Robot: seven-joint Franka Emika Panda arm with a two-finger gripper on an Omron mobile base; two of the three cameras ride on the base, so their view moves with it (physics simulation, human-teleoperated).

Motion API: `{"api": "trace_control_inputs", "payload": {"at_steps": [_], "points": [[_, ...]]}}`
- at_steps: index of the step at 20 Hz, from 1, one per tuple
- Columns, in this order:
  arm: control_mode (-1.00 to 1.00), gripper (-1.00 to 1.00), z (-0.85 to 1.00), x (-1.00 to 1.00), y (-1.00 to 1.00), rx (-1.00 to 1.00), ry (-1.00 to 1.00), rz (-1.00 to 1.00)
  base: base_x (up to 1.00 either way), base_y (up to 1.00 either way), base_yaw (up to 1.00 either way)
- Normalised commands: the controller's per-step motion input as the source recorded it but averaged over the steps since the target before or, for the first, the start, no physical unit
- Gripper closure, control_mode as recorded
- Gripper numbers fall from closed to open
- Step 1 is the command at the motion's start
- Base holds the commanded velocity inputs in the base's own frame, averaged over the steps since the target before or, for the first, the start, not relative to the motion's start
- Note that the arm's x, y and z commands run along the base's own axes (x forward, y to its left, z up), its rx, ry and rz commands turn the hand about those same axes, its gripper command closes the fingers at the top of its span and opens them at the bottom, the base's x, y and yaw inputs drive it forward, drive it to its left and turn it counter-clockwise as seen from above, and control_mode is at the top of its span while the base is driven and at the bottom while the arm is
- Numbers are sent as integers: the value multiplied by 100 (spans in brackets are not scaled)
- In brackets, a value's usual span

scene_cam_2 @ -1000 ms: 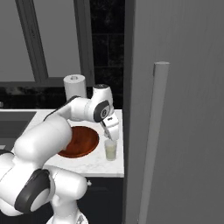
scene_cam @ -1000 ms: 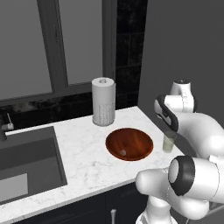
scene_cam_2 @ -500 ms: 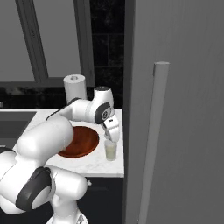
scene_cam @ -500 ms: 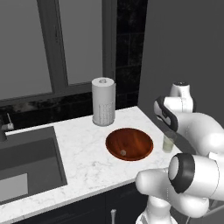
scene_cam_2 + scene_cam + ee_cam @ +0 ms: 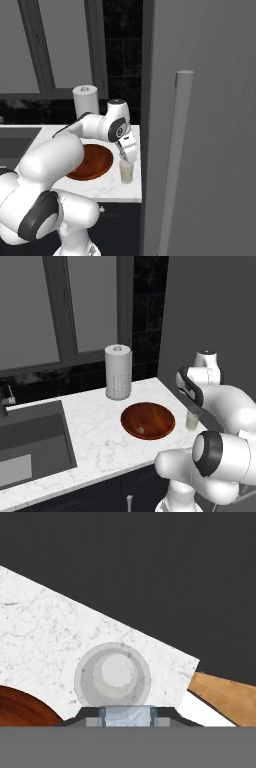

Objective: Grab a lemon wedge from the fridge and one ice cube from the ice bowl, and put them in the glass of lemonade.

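Note:
The glass of lemonade (image 5: pixel 126 173) stands near the counter's right end, beside the ice bowl (image 5: pixel 91 161) of reddish-brown wood. My gripper (image 5: pixel 130 157) hangs just over the glass, pointing down. In the hand view the glass (image 5: pixel 112 681) lies straight below, and my gripper (image 5: pixel 127 717) is shut on a pale grey-white ice cube (image 5: pixel 127 714). Another small pale cube (image 5: pixel 141 430) rests in the ice bowl (image 5: pixel 148 420), left of the glass (image 5: pixel 192 421). The fridge (image 5: pixel 210 125) stands closed on the right, with its bar handle (image 5: pixel 178 160). The lemon wedge is out of view.
A white paper-towel roll (image 5: pixel 118 372) stands behind the bowl by the dark window wall. A sink (image 5: pixel 30 441) is sunk into the marble counter (image 5: pixel 95 431) at the left. The counter's right edge (image 5: pixel 195 662) runs close to the glass, with the fridge's dark grey side beyond.

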Motion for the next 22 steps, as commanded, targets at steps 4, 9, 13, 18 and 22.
{"api": "trace_control_inputs", "payload": {"at_steps": [4,9,13,18,22], "points": [[-100,100,0,0,14,0,0,0,0,0,0],[-100,100,0,7,8,0,0,0,0,0,0],[-100,100,0,26,5,0,2,-1,0,0,0],[-100,100,0,7,-1,0,1,0,0,0,0],[-100,100,0,11,-8,0,0,0,0,0,0]]}}
